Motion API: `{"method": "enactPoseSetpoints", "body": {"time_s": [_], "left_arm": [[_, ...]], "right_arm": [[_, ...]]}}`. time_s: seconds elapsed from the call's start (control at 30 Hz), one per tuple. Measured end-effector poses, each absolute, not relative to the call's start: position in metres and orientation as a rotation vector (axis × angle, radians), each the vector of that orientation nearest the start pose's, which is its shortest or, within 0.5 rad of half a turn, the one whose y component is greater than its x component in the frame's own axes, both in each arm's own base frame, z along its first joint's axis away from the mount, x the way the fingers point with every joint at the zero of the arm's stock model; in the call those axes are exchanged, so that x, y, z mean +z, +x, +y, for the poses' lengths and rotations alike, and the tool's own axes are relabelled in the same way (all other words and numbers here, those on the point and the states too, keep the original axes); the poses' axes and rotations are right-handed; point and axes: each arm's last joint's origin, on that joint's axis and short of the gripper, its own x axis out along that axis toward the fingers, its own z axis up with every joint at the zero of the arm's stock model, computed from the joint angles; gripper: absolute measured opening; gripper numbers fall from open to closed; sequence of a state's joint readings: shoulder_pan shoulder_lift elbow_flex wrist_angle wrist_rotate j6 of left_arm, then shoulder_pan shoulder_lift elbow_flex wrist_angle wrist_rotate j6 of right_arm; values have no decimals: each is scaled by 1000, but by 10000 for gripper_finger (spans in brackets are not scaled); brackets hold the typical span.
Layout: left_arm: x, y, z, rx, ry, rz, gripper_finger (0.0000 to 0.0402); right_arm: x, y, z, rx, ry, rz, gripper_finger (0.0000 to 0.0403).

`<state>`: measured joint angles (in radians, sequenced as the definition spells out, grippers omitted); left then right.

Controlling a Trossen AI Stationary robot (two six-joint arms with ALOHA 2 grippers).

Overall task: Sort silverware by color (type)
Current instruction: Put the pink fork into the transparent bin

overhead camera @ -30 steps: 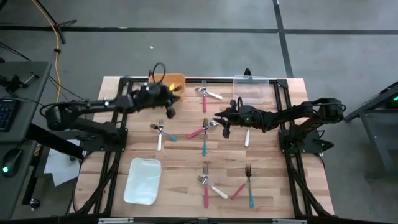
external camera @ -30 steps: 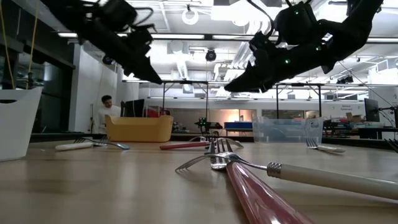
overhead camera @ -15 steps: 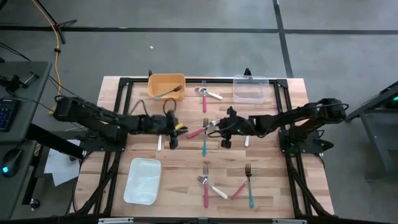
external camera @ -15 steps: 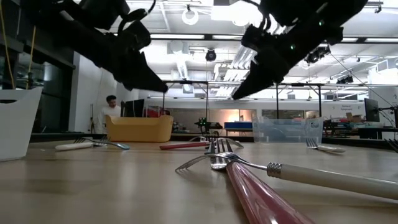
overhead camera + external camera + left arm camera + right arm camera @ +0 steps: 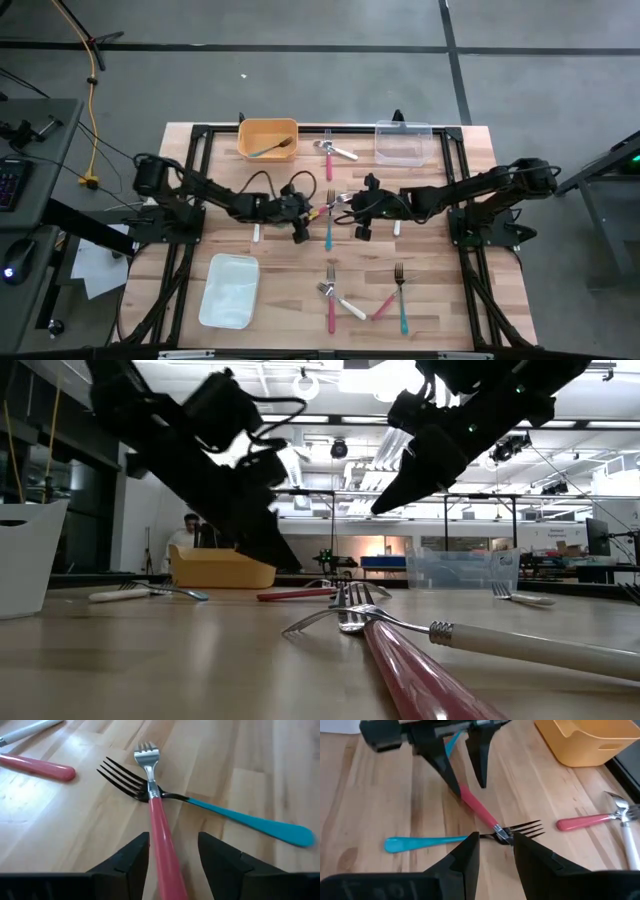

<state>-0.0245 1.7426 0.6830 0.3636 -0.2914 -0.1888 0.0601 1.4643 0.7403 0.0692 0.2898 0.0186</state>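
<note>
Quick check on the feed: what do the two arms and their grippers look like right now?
Both arms are dark, jointed links on black frames. A black cable loops over the left arm. The left gripper and right gripper each have two matte black, wedge-shaped fingers. No labels or markings are readable.

This is a robotics lab or workshop. The wooden table point(image 5: 300, 265) sits on a grey concrete floor point(image 5: 300, 70) inside a black metal frame point(image 5: 190, 200), with a yellow cable point(image 5: 92, 100) trailing beside it. The low view shows an open hall with exposed ceiling ducts point(image 5: 330, 420), strip lights point(image 5: 300, 385), further workbenches point(image 5: 560, 565) and a person point(image 5: 185, 532) standing far back.
</note>
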Motion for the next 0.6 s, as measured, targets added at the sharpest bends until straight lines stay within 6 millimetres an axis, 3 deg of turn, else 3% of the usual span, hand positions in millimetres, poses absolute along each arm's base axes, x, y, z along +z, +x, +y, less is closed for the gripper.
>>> {"method": "enactPoseSetpoints", "body": {"time_s": [0.2,0.37,0.6], "left_arm": [[105,332,12,350,-72,690,157],[95,339,23,375,-91,717,147],[91,340,27,346,-108,744,85]], "right_arm": [[191,291,9,-233,-98,643,114],[191,291,9,-233,-98,643,114],[190,291,9,-232,-98,645,114]]}}
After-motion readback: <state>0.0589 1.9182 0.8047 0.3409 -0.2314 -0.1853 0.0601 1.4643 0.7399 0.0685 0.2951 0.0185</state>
